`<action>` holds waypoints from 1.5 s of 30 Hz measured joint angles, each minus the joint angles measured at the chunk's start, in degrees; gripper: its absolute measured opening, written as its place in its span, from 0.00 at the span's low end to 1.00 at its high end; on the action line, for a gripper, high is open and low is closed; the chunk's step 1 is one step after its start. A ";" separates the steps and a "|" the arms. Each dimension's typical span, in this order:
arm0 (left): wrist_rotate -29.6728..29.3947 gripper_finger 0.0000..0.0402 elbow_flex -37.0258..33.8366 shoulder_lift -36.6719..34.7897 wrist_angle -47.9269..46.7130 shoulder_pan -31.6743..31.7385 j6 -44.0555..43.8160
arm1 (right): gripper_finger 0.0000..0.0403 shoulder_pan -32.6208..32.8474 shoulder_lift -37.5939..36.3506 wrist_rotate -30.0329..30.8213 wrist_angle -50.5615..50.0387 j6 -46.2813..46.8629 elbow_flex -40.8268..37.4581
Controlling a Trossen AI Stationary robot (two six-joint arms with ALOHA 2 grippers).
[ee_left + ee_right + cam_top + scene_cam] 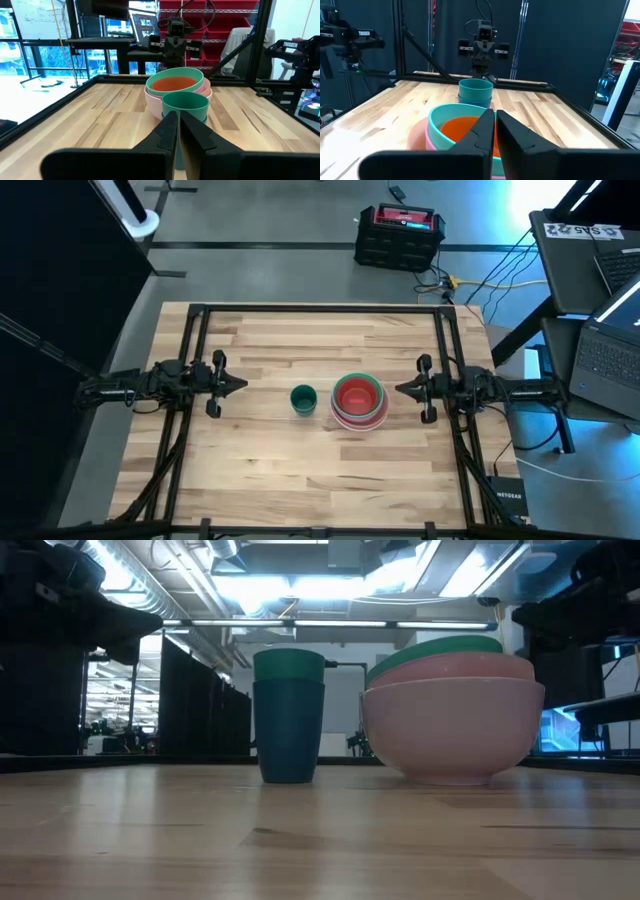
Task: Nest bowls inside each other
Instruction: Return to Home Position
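A stack of nested bowls (359, 401) stands on its base at the table's middle: peach-pink outermost (452, 730), pink, green, and red innermost (173, 83). To its left stands a green cup set inside a dark blue one (289, 718) (303, 398). My left gripper (243, 384) is shut at the table's left side, pointing level toward the bowls. My right gripper (400, 389) is shut at the right side, level, pointing at the stack. Neither touches a bowl or cup.
A black metal frame (320, 309) rims the wooden table. Bare wood lies all around the bowls and cups. Beyond the table are a black and red toolbox (399, 235), laptops (607, 350) at the right, and cables on the floor.
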 joint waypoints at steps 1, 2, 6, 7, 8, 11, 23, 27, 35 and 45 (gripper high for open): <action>0.00 0.00 0.00 0.00 0.00 0.00 -0.01 | 0.01 0.00 0.00 0.00 0.00 0.05 0.00; 0.00 0.00 0.00 0.00 0.00 -0.01 0.00 | 0.01 0.00 0.00 0.00 0.00 0.37 0.00; 0.00 0.00 0.00 0.00 0.00 0.00 0.01 | 0.01 0.00 0.00 0.18 0.00 0.51 0.00; 0.00 0.00 0.00 0.00 0.00 -0.02 -0.01 | 0.01 0.00 -0.01 0.50 0.07 0.48 0.00; 0.02 0.00 0.00 0.00 0.00 0.00 -0.01 | 0.01 0.00 -0.02 0.64 0.11 0.46 0.00; 0.00 0.00 0.00 0.00 0.00 -0.01 -0.01 | 0.01 -1.02 -0.02 0.79 0.14 0.44 0.00; 0.00 0.00 0.00 0.00 0.00 0.00 0.00 | 0.01 -3.01 -0.02 0.92 0.17 0.41 0.00; 0.00 0.00 0.00 0.00 0.00 -0.01 -0.01 | 0.01 -2.45 -0.02 0.96 0.17 0.28 0.00; 0.00 0.00 0.00 0.00 0.00 -0.02 0.00 | 0.01 -2.25 -0.02 0.96 0.17 0.37 0.00; 0.00 0.00 0.00 0.00 0.00 0.00 -0.01 | 0.01 -2.25 -0.02 0.96 0.17 0.46 0.00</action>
